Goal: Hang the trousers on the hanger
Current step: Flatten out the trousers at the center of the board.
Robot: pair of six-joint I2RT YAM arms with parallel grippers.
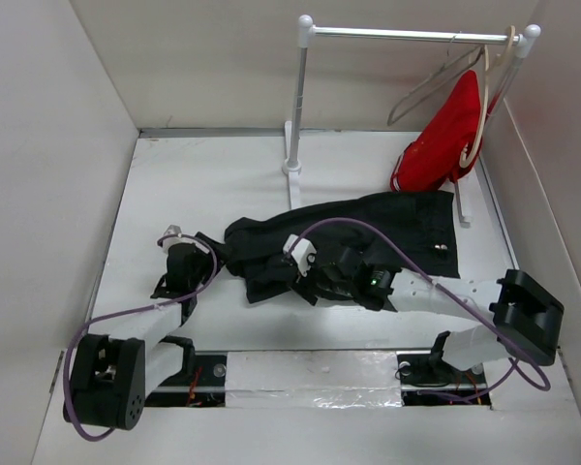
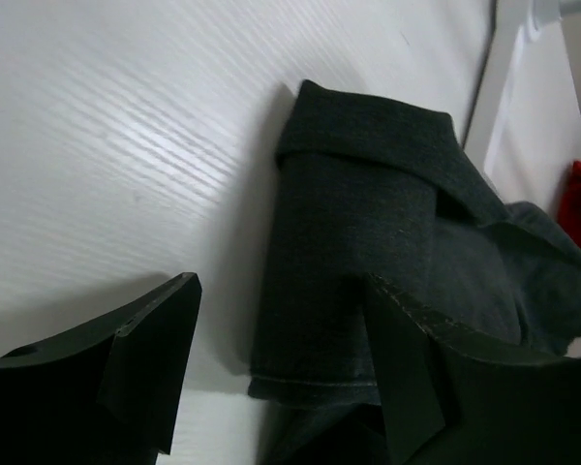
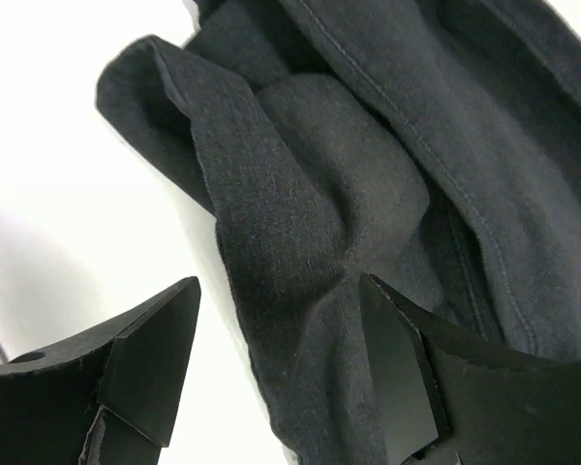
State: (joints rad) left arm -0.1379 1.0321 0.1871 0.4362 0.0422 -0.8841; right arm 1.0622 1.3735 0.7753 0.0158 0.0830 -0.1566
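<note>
The black trousers lie crumpled across the middle of the white table. My left gripper is at their left end and open. In the left wrist view a folded leg hem lies between the fingers of the left gripper, with the left finger clear of the cloth. My right gripper is low over the bunched middle and open. A fold of the trousers sits between the jaws of the right gripper. The thin pale grey hanger hangs on the rail at the back right.
A white garment rack stands at the back, its upright post just behind the trousers. A beige hanger carrying a red garment hangs beside the grey one. White walls close in the left, back and right sides.
</note>
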